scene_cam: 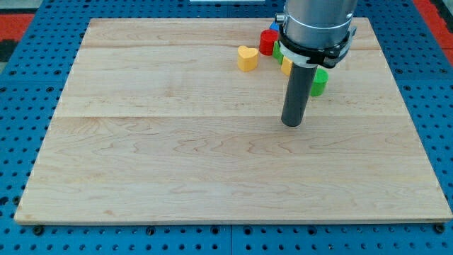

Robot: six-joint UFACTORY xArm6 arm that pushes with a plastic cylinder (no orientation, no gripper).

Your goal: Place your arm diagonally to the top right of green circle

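Camera view: my tip rests on the board, just below-left of the green circle. No claw on this rig, only a rod, so no open/closed state to tell. Risk: going straight to the circle's top right, the rod may push it or the crowded blocks behind. Count: 1 yellow heart, 1 red block, 1 green circle; others are hidden by the arm, approx. three, cannot tell.

No text, label, brand, number or sign can be read anywhere in the camera view, on any surface.
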